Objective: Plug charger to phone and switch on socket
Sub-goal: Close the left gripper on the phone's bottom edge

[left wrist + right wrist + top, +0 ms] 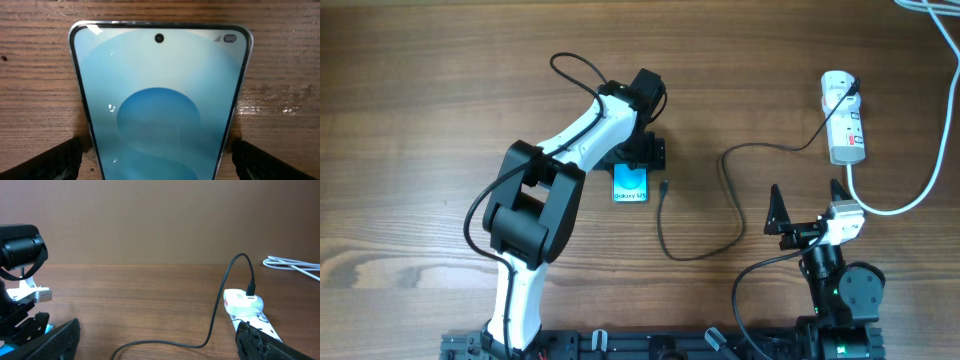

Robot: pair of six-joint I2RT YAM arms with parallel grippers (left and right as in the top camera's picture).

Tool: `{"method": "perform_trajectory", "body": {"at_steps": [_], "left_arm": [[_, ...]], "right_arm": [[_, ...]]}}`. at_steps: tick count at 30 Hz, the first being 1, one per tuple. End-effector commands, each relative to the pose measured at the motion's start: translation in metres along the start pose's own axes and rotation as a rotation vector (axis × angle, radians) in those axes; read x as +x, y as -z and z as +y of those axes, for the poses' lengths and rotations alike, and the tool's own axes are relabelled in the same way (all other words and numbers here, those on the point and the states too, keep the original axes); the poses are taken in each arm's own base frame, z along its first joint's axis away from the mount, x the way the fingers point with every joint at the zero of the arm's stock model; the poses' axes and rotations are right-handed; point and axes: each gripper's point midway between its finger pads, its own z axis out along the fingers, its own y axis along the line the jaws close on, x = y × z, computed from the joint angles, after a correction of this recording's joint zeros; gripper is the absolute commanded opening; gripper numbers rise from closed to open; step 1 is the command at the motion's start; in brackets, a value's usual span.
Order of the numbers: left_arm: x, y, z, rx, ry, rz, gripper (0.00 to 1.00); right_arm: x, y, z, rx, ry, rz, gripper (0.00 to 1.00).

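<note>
The phone (631,187) lies flat mid-table, its cyan screen (160,100) filling the left wrist view. My left gripper (634,165) is open astride the phone's middle, one black fingertip (55,162) on each side, with wood showing in both gaps. The charger (720,170) runs as a thin black cable from its plug in the white socket (844,118), loops over the table, and ends at its connector (664,186), right of the phone. My right gripper (808,205) hovers open and empty below the socket (245,305), above the cable (220,310).
The socket's thick white cord (920,190) curves along the right table edge and shows far right in the right wrist view as the white cord (295,266). The left arm (540,190) stretches across the table's left half; its wrist (20,250) shows in the right wrist view.
</note>
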Motion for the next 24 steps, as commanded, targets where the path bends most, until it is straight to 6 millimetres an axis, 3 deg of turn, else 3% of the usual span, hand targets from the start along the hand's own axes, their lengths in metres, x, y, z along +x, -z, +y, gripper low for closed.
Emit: {"method": "perform_trajectory", "body": {"at_steps": [1, 17, 24], "left_arm": [[0.0089, -0.0144, 0.0068, -0.024, 0.029, 0.034, 1.0], [0.0097, -0.0143, 0.0089, -0.034, 0.026, 0.036, 1.0], [0.0111, -0.0142, 0.0095, -0.037, 0.026, 0.042, 0.92]], "right_arm": [[-0.0017, 0.0005, -0.0034, 0.018, 0.014, -0.009, 1.0], [-0.0019, 0.0005, -0.0034, 0.018, 0.013, -0.009, 1.0], [-0.0019, 0.0005, -0.0034, 0.018, 0.014, -0.009, 1.0]]}}
